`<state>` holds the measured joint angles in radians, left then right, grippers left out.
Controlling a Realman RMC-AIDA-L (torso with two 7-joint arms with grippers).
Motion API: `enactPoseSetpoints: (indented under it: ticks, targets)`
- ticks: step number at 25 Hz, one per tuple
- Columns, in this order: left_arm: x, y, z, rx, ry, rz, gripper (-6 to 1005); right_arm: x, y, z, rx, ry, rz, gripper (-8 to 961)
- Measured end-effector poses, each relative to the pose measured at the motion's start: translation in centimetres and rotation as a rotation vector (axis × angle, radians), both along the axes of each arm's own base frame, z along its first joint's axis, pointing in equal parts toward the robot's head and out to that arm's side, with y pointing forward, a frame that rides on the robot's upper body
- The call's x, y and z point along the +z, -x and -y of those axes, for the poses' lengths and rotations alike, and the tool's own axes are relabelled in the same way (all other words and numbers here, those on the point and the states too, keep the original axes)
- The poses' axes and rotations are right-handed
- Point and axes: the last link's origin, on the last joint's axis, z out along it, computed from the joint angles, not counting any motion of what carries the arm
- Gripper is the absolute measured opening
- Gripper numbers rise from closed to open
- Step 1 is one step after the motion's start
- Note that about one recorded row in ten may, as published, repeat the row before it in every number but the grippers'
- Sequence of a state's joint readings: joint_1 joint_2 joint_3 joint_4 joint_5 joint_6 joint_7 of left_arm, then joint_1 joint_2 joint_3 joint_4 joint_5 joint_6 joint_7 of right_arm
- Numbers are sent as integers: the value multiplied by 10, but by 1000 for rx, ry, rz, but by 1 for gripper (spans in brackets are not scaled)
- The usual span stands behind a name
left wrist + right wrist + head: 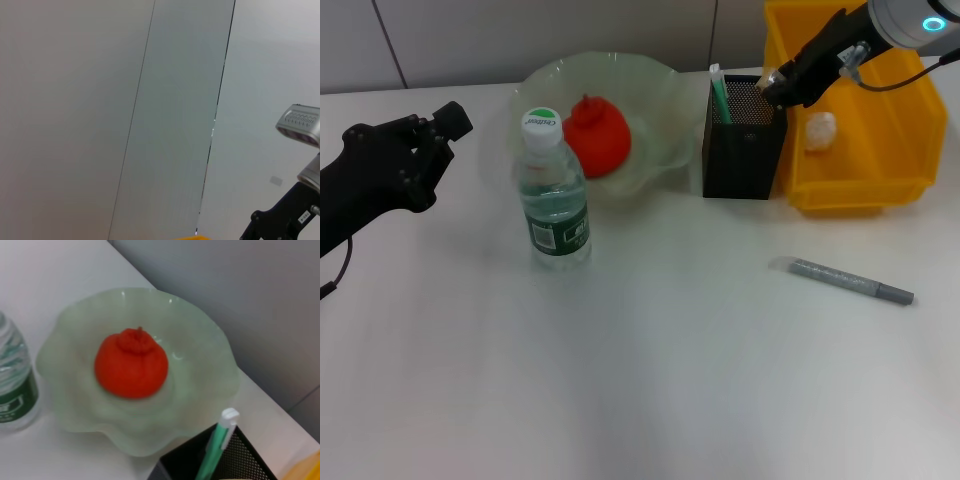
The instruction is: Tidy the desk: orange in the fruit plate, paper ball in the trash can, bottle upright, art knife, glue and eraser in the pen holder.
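The orange (597, 135) lies in the pale-green fruit plate (660, 90); both also show in the right wrist view, the orange (131, 365) and the plate (210, 345). The bottle (552, 195) stands upright in front of the plate. The black mesh pen holder (745, 150) holds a green-and-white pen-shaped thing (720, 95). My right gripper (775, 88) hovers just over the holder's far right corner. The paper ball (819, 130) lies in the yellow trash can (860, 190). I cannot make out the eraser. My left gripper (430, 140) is parked at the far left.
A grey pen-shaped stick (850, 280) with a clear cap lies on the white table, in front of the trash can. The trash can stands against the pen holder's right side. The left wrist view shows only wall panels and part of my right arm (295, 200).
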<state>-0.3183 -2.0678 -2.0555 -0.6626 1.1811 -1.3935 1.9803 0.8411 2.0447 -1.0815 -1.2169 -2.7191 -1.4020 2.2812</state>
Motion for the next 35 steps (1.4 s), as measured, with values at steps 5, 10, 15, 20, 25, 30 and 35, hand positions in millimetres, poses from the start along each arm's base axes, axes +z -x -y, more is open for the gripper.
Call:
enactPoseSetpoints:
  ticks: [5, 10, 15, 20, 25, 30, 35]
  targets:
    - [0, 0, 0, 3, -1, -1, 0, -4, -5, -6, 4, -7, 3, 330]
    - [0, 2, 1, 8, -3, -1, 0, -6, -4, -10, 23, -12, 5, 335]
    - [1, 3, 1, 11, -6, 1, 0, -8, -2, -12, 30, -11, -5, 341]
    - [3, 4, 1, 14, -12, 3, 0, -10, -1, -12, 32, -7, -17, 347]
    - [3, 3, 1, 14, -12, 3, 0, -9, -2, -13, 28, -17, -25, 352]
    - [3, 3, 1, 11, -12, 4, 0, -9, -5, -13, 23, -18, -25, 358]
    - [3, 3, 1, 11, -12, 4, 0, -9, -6, -12, 25, -10, -20, 364]
